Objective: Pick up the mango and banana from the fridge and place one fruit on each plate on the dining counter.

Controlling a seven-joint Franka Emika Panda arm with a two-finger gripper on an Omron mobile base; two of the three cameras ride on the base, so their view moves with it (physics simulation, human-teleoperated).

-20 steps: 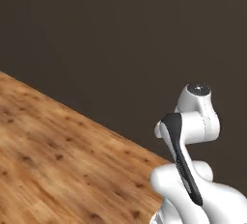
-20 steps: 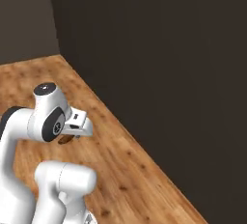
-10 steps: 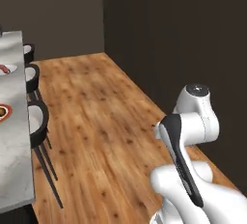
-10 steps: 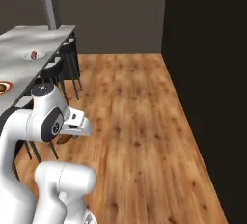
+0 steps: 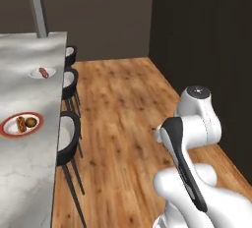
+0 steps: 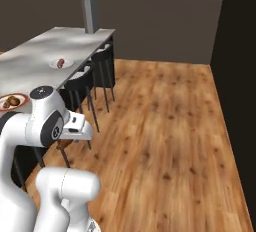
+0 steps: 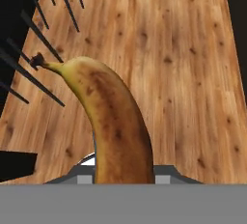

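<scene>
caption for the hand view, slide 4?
Gripper shut on the banana, stem pointing away, carried above the wood floor beside black stool legs.

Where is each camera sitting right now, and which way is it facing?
Left base view: behind the arm's left, facing the dining counter and red-rimmed plate; white arm lower right.
Right base view: behind the arm's right, facing counter, stools and floor; arm lower left.
Hand view: on the hand, looking down along the held banana at the wood floor.
Both base views share the counter, both plates and the pillar.

Wood plank floor (image 5: 118,119); dark walls (image 5: 98,11); black stools (image 5: 69,133); grey pillar (image 6: 89,3)
</scene>
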